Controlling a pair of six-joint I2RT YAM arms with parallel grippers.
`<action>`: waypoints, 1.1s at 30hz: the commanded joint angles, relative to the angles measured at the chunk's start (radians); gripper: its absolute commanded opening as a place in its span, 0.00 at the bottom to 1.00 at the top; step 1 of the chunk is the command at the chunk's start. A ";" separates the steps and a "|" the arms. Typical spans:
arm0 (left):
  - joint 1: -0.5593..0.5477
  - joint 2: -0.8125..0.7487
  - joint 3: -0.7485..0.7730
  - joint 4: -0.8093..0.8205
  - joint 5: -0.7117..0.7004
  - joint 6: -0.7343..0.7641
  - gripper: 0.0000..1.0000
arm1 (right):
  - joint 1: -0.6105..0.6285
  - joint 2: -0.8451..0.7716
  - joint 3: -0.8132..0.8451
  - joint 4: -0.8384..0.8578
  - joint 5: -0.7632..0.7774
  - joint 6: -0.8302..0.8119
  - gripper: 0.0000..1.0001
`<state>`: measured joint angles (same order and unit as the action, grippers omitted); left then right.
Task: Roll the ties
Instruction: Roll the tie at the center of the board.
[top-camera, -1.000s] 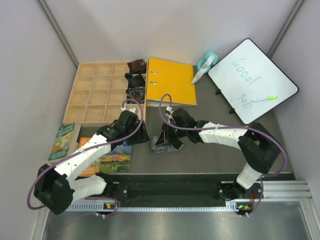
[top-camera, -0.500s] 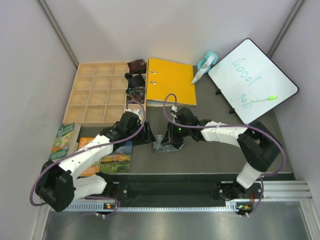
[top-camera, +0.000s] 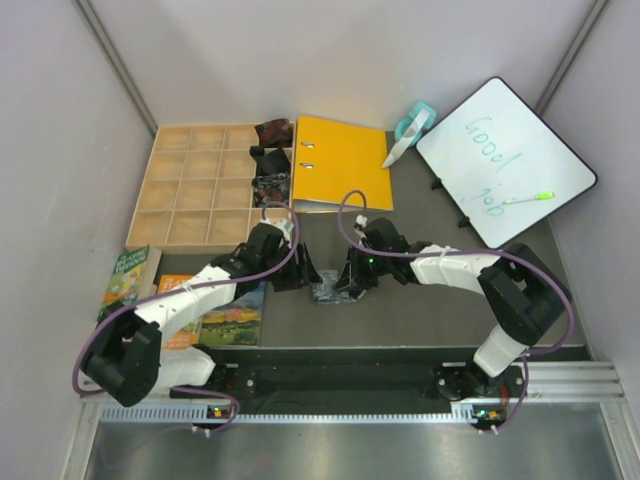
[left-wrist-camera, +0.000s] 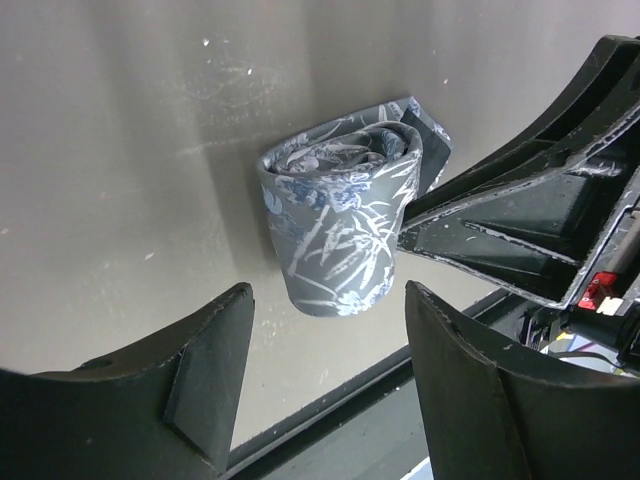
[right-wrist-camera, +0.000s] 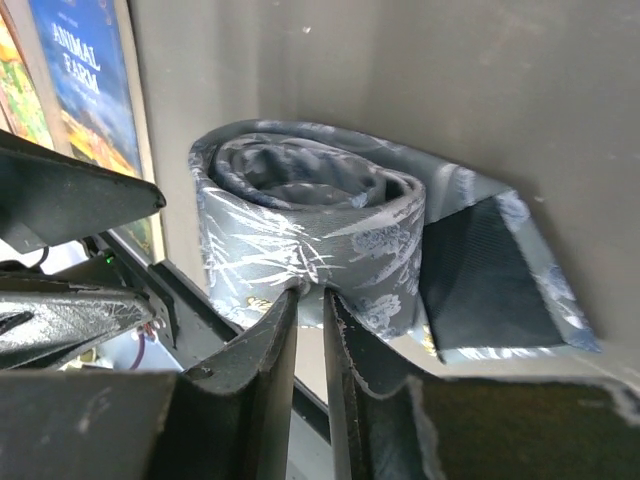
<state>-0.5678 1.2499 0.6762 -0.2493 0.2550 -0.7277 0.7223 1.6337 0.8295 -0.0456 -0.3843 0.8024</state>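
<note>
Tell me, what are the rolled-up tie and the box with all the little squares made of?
The rolled tie looks like woven fabric, maybe silk or polyester: it has a soft sheen, a leafy woven pattern, and curls into soft layers. The compartment box looks like pale, unpainted wood: light tan, matte, with thin flat dividers.

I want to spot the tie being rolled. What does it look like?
Find the yellow binder and look in front of it, between the left fingers and right fingers. The grey tie sits there, rolled up. It is silvery with leaf patterns, unlike the dark rolls beside the binder.
</note>
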 joint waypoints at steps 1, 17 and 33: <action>0.005 0.025 -0.012 0.114 0.041 -0.006 0.67 | -0.032 -0.038 -0.032 0.006 0.035 -0.037 0.18; 0.000 0.095 -0.052 0.274 0.099 -0.015 0.66 | -0.077 -0.052 -0.079 0.021 0.032 -0.055 0.17; -0.046 0.209 -0.046 0.357 0.095 -0.026 0.66 | -0.093 -0.041 -0.109 0.039 0.027 -0.058 0.16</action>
<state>-0.5888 1.4193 0.6262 0.0288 0.3416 -0.7456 0.6384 1.6043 0.7307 -0.0444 -0.3679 0.7605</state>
